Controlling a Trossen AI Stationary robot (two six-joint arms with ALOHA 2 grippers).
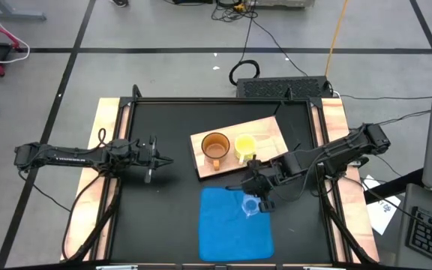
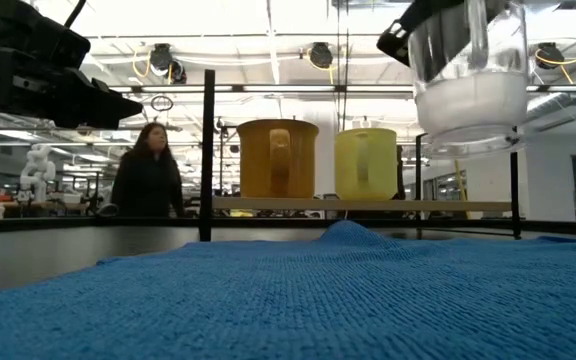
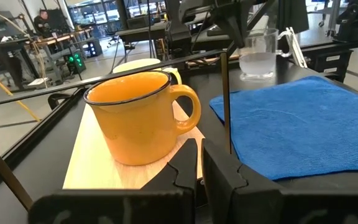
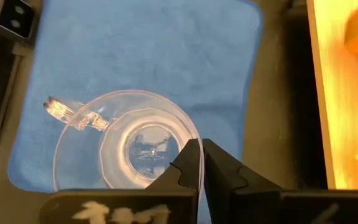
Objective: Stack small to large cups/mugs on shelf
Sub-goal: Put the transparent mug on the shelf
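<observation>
The left gripper [image 1: 156, 159], fingers pressed together, waits over bare table. On the light-wood shelf [image 1: 270, 131] stand the amber-brown mug [image 1: 215, 147] and the yellow mug [image 1: 245, 145], side by side. The right gripper [image 1: 255, 196] pinches the rim of the clear, handled cup [image 2: 468, 70], lifted above the blue mat [image 1: 231, 229].

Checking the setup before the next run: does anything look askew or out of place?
The wooden shelf lies skewed on the table, and the blue cloth has a raised wrinkle. The clear cup hangs above the cloth in the right gripper. Nothing spilled or damaged.
</observation>
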